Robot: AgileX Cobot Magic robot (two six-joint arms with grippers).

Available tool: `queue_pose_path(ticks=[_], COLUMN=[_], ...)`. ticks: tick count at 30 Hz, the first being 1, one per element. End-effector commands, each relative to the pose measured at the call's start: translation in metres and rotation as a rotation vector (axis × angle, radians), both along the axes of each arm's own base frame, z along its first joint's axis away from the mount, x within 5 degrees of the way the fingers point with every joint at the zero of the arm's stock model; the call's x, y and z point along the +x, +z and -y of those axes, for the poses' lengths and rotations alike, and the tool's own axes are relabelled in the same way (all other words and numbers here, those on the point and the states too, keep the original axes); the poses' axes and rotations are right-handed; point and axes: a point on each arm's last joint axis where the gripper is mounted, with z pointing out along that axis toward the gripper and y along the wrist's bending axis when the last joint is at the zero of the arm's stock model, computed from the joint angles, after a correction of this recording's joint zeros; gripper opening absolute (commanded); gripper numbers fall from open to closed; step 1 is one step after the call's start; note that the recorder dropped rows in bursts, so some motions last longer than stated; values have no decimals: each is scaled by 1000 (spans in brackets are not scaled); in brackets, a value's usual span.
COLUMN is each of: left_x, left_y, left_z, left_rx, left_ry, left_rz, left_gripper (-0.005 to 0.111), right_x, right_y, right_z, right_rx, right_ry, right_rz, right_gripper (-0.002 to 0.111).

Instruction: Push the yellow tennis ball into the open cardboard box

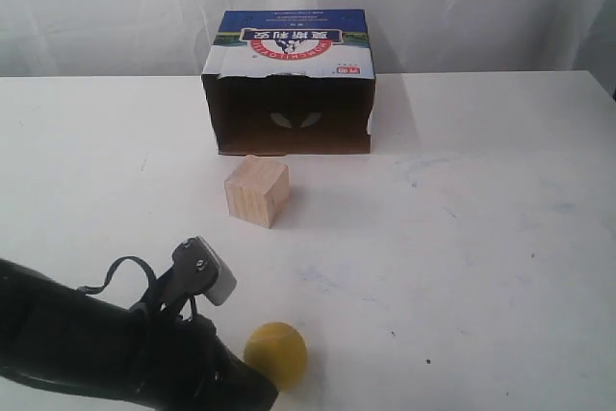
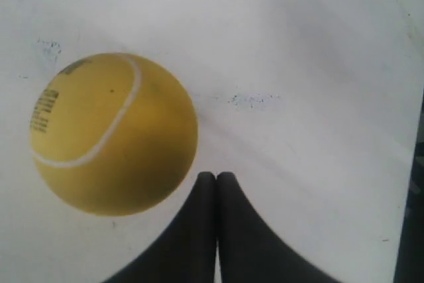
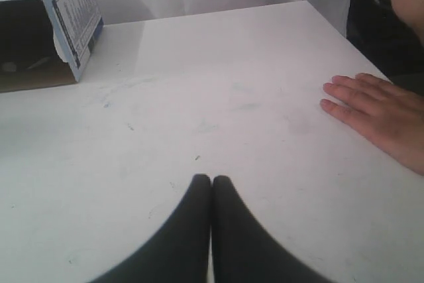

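Left wrist view has the left hand [image 2: 216,177] with its two fingers pressed flat together, holding nothing. The tips are right up against the yellow tennis ball [image 2: 114,134], touching or a hair off, can't quite tell.

In the exterior view the ball sits at the bottom centre of the frame, just right of the dark left arm [image 1: 115,344] coming in from the lower left corner. Snag: the wooden cube [image 1: 256,190] sits mid-frame, pretty much on the line between the ball and the open cardboard box [image 1: 289,93] at top centre, whose dark mouth faces down the frame.

So I'd say don't shove straight. The hand looks to be off to the ball's left, so get behind it first, on the bottom-edge side. Then nudge it up and slightly right to skirt the cube, with slow short pushes, since it'll probably roll away on the bare tabletop [image 1: 481,238].

Right hand [image 3: 212,180] is closed too, empty, well away from the ball.
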Motion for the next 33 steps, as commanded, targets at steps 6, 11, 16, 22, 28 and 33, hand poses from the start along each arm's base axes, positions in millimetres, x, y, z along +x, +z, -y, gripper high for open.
queue_pose_path(ticks=[6, 11, 16, 22, 28, 33], left_x=[15, 21, 35, 56, 78, 93], left_y=[24, 29, 27, 36, 34, 13], left_z=[20, 22, 18, 16, 28, 35], left_rx=[-144, -142, -33, 65, 79, 131], left_ry=[-52, -43, 37, 112, 92, 78], left_rz=[47, 74, 131, 237, 283, 270], left_gripper=[0, 0, 0, 0, 0, 0], right_x=[0, 0, 0, 0, 0, 0], right_y=[1, 1, 1, 1, 1, 1], right_z=[0, 0, 0, 0, 0, 0], right_rx=[-1, -1, -1, -1, -1, -1], right_ry=[5, 5, 5, 5, 5, 5], right_rz=[12, 12, 12, 12, 12, 12], right_gripper=[0, 0, 0, 0, 0, 0])
